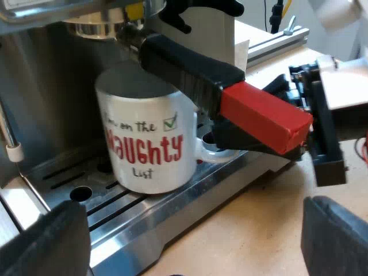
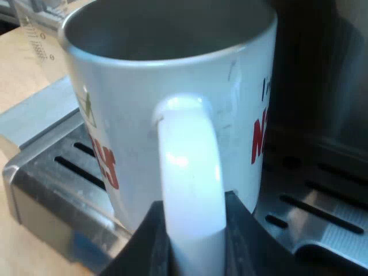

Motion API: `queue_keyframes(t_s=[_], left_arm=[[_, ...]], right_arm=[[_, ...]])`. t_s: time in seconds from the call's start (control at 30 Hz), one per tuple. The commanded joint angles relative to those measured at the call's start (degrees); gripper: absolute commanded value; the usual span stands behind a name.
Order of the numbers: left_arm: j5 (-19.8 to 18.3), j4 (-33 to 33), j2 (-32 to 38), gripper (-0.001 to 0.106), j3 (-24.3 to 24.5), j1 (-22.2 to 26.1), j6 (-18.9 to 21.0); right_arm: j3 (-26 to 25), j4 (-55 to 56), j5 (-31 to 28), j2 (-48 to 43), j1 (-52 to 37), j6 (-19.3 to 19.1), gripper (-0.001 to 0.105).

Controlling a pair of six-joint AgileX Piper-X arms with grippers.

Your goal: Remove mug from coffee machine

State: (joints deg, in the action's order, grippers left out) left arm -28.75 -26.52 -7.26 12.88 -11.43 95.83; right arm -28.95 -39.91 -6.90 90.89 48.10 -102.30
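White ceramic mug with red lettering (image 1: 146,144) sits on steel drip tray (image 1: 172,210), right under dark holder handle with red end (image 1: 230,92). Right gripper (image 2: 194,224) clamps the mug's loop handle; left gripper (image 1: 192,241) hangs wide and empty. Risks: a straight lift would likely knock the rim into the holder handle, and the mug may swing in the pinch.

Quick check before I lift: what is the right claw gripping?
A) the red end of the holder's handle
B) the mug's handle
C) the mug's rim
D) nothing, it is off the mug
B: the right claw has a black finger tight against each side of the handle of the mug, which stands on the drip tray.
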Motion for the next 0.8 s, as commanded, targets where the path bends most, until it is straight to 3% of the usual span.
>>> queue_keyframes(t_s=[0.03,0.57,0.63,0.8], left_arm=[[-0.7,1.1,0.2,0.077,-0.1,-0.2,0.7],[-5.2,2.0,0.2,0.077,-0.1,-0.2,3.3],[-8.0,2.5,0.2,0.077,-0.1,-0.2,3.3],[-8.3,2.5,0.2,0.077,-0.1,-3.5,3.3]], right_arm=[[1.1,-1.1,0.3,-3.0,0.2,-0.2,0.0],[10.0,-1.0,0.3,-15.6,0.2,-0.2,0.0],[10.6,-0.8,-0.6,-17.4,0.2,-0.2,0.0],[10.7,3.3,-2.0,-21.1,0.2,-0.2,0.0]])
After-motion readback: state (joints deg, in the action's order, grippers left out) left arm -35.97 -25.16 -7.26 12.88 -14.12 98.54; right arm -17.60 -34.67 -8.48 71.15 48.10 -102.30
